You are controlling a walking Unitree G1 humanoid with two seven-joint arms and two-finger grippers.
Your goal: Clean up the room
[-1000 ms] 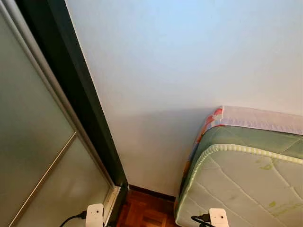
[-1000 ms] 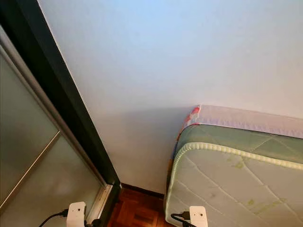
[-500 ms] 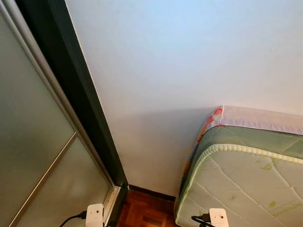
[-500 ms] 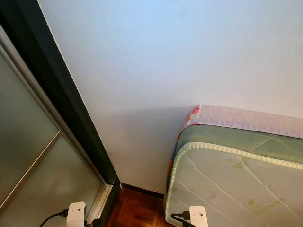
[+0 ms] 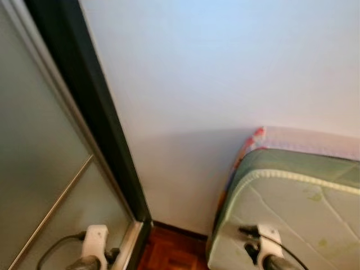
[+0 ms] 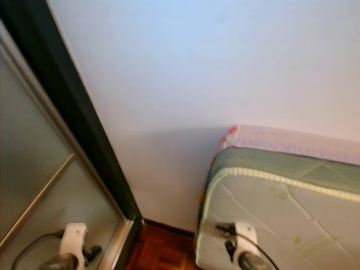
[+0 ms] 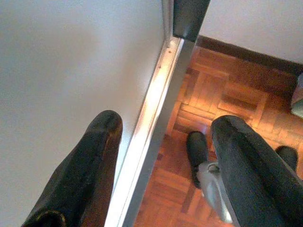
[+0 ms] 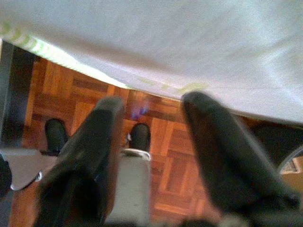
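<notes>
My left gripper [image 7: 165, 125] hangs open over the parquet floor [image 7: 222, 99], beside the metal track [image 7: 151, 127] of a sliding door, with nothing between its fingers. My right gripper [image 8: 154, 104] is open too, held low beside the side of a mattress [image 8: 199, 42], and it holds nothing. In the blurred head views the two white wrist units [image 5: 94, 239] [image 5: 264, 236] sit at the lower edge, the left before the door and the right before the mattress.
A frosted sliding door [image 5: 39, 169] with a dark frame [image 5: 95, 112] stands close on the left. A bare white wall [image 5: 225, 67] is straight ahead. A green quilted mattress [image 5: 292, 208] fills the lower right. A narrow strip of parquet [image 5: 174, 250] lies between. My feet [image 7: 196, 151] stand on the floor.
Both wrists have come up a little higher in the head views, and the picture has gone blurred. The wall, door and mattress have barely shifted.
</notes>
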